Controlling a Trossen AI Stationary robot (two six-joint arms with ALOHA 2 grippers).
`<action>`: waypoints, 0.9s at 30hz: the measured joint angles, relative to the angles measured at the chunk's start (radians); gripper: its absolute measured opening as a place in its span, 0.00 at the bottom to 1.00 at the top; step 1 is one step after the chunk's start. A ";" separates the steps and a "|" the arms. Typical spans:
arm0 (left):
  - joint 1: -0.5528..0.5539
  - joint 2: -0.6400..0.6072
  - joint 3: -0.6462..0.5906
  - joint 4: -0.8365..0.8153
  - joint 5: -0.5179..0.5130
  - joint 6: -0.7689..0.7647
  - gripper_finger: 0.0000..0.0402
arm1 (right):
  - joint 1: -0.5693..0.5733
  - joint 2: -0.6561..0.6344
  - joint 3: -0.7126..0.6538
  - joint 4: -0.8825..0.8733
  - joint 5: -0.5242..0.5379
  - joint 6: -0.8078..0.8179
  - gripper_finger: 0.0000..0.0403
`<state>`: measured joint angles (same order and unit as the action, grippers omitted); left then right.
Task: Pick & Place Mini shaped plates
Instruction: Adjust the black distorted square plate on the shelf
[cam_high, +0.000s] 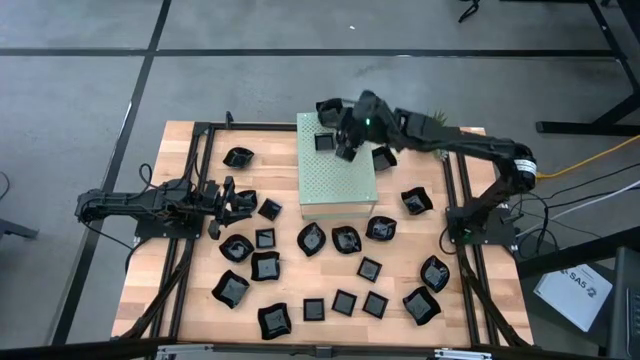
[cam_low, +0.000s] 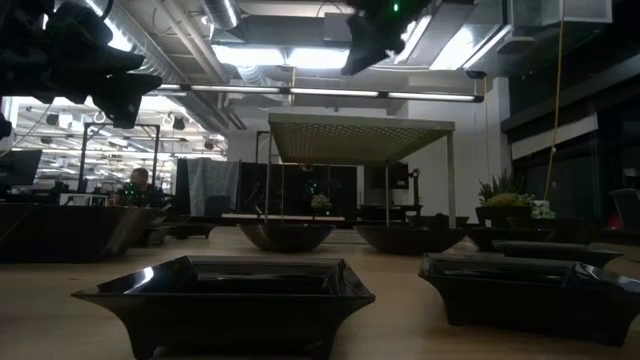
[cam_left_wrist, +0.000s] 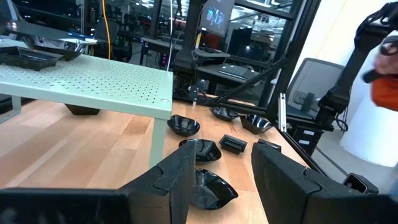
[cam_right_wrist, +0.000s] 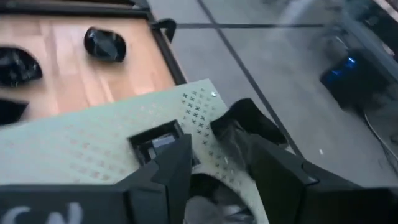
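Note:
Many glossy black mini shaped plates, square and wavy-rimmed, lie on the wooden table (cam_high: 190, 300), such as one (cam_high: 312, 238) near the pale green perforated box (cam_high: 335, 180). On the box's far part rest a square plate (cam_high: 324, 142) (cam_right_wrist: 155, 142) and a wavy plate (cam_high: 328, 108) (cam_right_wrist: 245, 121). My right gripper (cam_high: 347, 152) (cam_right_wrist: 217, 177) hangs above that far part, closing over another plate. My left gripper (cam_high: 228, 200) (cam_left_wrist: 224, 180) stands open and level at the table's left, with nothing between its fingers. My right gripper holds nothing between its two fingers, which slant down from the table's right toward the box. The plate under it rests on the box's top.
Black frame rails (cam_high: 200, 170) run along the table's left and right sides. A small spiky plant (cam_high: 440, 118) stands at the far right, under my right arm. The box stands on legs, with a gap beneath it (cam_low: 360, 190). Bare wood shows at the far left (cam_high: 185, 150).

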<state>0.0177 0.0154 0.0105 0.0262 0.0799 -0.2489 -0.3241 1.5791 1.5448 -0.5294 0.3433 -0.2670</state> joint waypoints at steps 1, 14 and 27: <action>0.000 0.000 0.000 0.000 0.000 0.000 0.38 | -0.031 0.005 0.000 0.011 -0.051 -0.034 0.38; 0.000 0.000 0.000 0.000 0.000 0.000 0.38 | -0.307 0.079 0.000 0.101 -0.295 -0.294 0.02; 0.000 0.000 0.000 0.000 0.000 0.000 0.38 | -0.438 0.216 0.000 0.143 -0.414 -0.215 0.01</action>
<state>0.0175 0.0157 0.0105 0.0261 0.0795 -0.2489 -0.7624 1.7950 1.5448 -0.3866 -0.0711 -0.4816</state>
